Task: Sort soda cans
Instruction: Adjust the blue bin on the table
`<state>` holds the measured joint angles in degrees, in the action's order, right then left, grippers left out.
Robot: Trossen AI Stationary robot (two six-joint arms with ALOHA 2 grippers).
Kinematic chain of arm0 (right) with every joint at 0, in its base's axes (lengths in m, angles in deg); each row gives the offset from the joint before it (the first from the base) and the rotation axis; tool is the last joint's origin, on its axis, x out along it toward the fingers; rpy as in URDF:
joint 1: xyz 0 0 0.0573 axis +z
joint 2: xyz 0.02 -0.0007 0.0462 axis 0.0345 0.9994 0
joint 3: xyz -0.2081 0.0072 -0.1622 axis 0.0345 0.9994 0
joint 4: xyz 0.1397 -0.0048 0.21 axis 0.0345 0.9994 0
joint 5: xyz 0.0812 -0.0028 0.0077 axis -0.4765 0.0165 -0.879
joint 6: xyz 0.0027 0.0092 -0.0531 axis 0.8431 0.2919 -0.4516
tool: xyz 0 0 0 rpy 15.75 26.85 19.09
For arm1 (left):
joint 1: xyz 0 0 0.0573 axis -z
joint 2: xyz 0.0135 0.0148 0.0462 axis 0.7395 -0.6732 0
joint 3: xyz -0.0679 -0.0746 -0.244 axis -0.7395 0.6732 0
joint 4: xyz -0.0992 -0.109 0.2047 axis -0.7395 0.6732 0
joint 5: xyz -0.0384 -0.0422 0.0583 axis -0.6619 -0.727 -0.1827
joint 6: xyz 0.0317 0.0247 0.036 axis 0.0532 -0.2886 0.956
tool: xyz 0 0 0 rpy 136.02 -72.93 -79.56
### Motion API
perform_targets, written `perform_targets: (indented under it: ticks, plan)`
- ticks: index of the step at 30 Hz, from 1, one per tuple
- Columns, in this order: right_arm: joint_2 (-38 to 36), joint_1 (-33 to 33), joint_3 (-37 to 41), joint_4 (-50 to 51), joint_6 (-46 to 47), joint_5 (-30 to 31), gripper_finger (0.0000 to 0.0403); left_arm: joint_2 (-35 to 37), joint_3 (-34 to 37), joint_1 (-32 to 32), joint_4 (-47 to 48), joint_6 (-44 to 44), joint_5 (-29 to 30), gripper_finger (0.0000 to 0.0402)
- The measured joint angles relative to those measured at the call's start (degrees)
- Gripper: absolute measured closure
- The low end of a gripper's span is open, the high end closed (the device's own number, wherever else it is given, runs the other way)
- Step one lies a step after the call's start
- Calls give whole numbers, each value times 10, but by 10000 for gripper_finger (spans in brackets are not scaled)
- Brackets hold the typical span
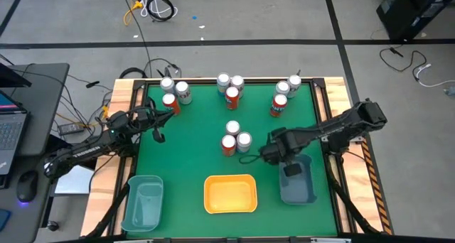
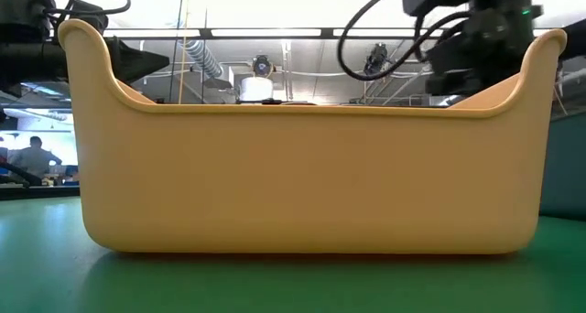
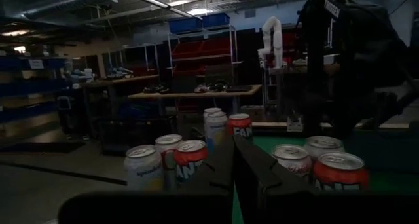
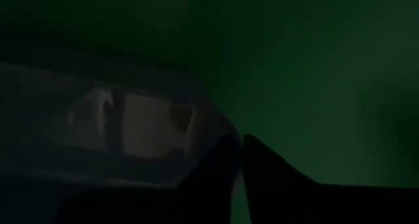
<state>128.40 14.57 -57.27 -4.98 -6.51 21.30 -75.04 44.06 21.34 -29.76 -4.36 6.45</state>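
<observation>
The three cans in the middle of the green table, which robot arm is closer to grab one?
The right arm, probably. Its gripper hangs just beside the middle cluster, nearest the silver-topped white can and red can. The left gripper sits farther off, near the back-left cans.

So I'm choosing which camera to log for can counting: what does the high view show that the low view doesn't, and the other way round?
Only the high view shows the soda cans, twelve in four clusters of three on the green table, plus two teal bins and both pincers: left pincer, right pincer. Only the low view shows the room behind, with a person far off. Both show the yellow bin, which fills the low view and hides most of the table there.
</observation>
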Motion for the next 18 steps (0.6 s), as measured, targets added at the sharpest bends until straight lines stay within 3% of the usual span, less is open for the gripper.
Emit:
perform_targets:
  ticks: [8,18]
  plan:
    - [-1,-63,0,-45,-45,6,382,0,0,0,2,1,11,389]
    - [0,-85,-48,-33,47,-7,283,0,0,0,2,1,20,389]
